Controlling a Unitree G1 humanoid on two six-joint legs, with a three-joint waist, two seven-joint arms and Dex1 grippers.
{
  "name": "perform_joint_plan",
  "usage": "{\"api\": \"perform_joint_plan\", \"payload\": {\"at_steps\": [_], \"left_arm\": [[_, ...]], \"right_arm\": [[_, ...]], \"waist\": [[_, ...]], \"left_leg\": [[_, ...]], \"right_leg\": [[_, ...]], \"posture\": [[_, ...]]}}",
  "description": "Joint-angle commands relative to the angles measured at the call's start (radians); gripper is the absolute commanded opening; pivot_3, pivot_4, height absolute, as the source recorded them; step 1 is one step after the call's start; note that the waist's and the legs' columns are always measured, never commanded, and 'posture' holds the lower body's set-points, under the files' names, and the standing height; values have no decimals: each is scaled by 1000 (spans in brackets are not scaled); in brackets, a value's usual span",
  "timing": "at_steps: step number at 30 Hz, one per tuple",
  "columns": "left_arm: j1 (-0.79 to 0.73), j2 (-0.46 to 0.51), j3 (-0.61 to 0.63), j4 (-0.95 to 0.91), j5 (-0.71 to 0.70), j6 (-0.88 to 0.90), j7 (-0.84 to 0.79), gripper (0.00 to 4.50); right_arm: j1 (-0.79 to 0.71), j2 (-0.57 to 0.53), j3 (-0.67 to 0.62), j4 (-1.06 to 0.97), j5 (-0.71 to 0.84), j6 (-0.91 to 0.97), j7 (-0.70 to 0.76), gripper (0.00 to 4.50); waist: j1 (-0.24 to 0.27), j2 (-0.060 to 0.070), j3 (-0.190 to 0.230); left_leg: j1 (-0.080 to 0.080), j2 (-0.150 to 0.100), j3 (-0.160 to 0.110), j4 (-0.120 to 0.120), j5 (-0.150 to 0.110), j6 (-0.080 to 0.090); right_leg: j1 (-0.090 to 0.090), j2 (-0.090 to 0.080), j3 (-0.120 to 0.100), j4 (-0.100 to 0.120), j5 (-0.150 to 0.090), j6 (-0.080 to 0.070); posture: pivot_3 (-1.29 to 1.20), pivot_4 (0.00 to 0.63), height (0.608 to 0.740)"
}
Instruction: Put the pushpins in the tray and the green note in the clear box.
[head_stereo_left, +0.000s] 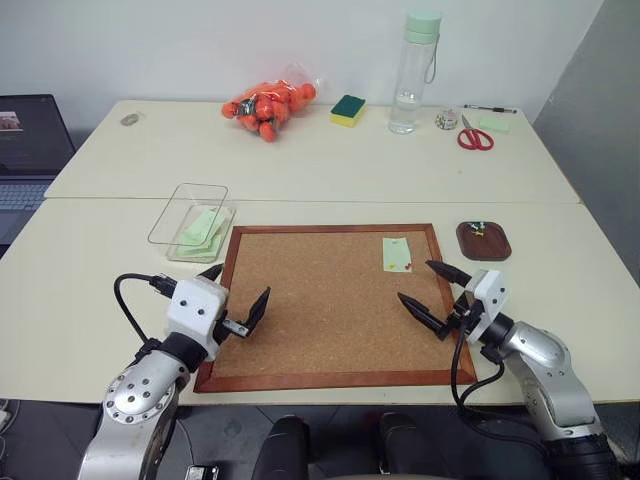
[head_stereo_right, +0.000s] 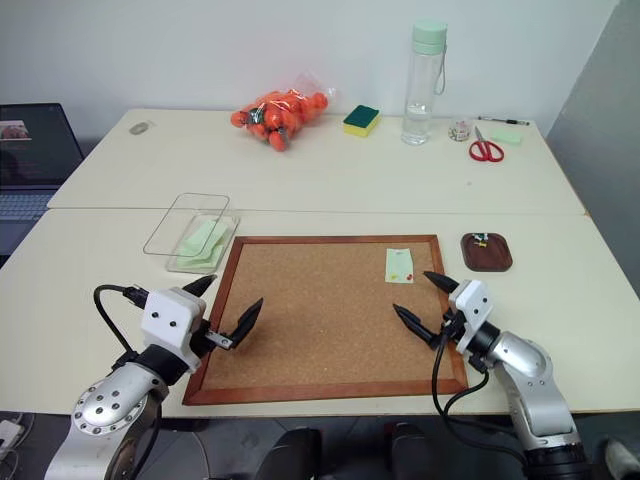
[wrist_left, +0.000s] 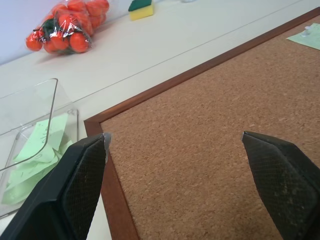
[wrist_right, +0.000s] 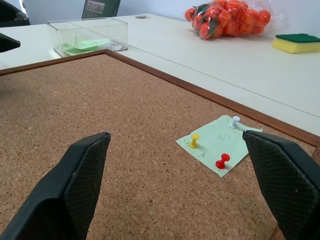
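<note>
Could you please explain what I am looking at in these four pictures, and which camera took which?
This is a two-armed robot at a table. Two pictures come from its head, looking down; the other two come from cameras on its wrists, looking out between the black fingers. The left claw and right claw are both open and hold nothing. They hover over a cork board. On it lies a green note, pinned with a red pushpin, a yellow pushpin and a white one. Left of the board stands a clear box with green slips inside; to the right sits a small brown tray.
</note>
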Motion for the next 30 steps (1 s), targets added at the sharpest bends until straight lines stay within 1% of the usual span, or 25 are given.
{"api": "perform_joint_plan", "payload": {"at_steps": [1,8,13,20,24,26,27,28,30], "left_arm": [[-5,-3,0,-20,-18,-36,-17,4435],[-22,1,13,-28,-15,-22,-18,4435],[-46,35,3,-32,-11,13,-43,4435],[-96,66,-21,-58,-106,72,-125,4435],[-149,70,-41,-36,-108,83,-130,4435],[-174,72,-48,-21,-111,91,-133,4078],[-195,71,-56,-7,-115,95,-137,3995],[-217,70,-64,7,-123,101,-142,3718],[-240,71,-75,22,-137,111,-156,3426]], "right_arm": [[-12,-5,-11,-23,7,-4,2,4500],[-11,-8,-11,-28,7,-2,3,4500],[-10,-8,-11,-32,9,0,4,4500],[-13,1,-28,-81,40,58,-29,4500],[-2,-3,-32,-138,62,105,-46,4500],[5,-8,-37,-175,76,137,-53,4500],[11,-17,-40,-203,85,158,-54,4500],[16,-29,-44,-231,90,173,-51,4500],[23,-48,-50,-268,94,197,-50,4500]], "waist": [[0,0,0],[0,0,0],[0,0,0],[0,0,0],[0,0,0],[0,0,0],[0,0,0],[0,0,0],[0,0,0]], "left_leg": [[0,0,0,0,0,0],[0,0,0,0,0,0],[0,0,0,0,0,0],[0,0,0,0,0,0],[0,0,0,0,0,0],[0,0,0,0,0,0],[0,0,0,0,0,0],[0,0,0,0,0,0],[0,0,0,0,0,0]], "right_leg": [[0,0,0,0,0,0],[0,0,0,0,0,0],[0,0,0,0,0,0],[0,0,0,0,0,0],[0,0,0,0,0,0],[0,0,0,0,0,0],[0,0,0,0,0,0],[0,0,0,0,0,0],[0,0,0,0,0,0]], "posture": [[0,150,740],[0,150,740],[0,150,740],[0,150,740],[0,150,740],[0,150,740],[0,150,740],[0,150,740],[0,150,740]]}}
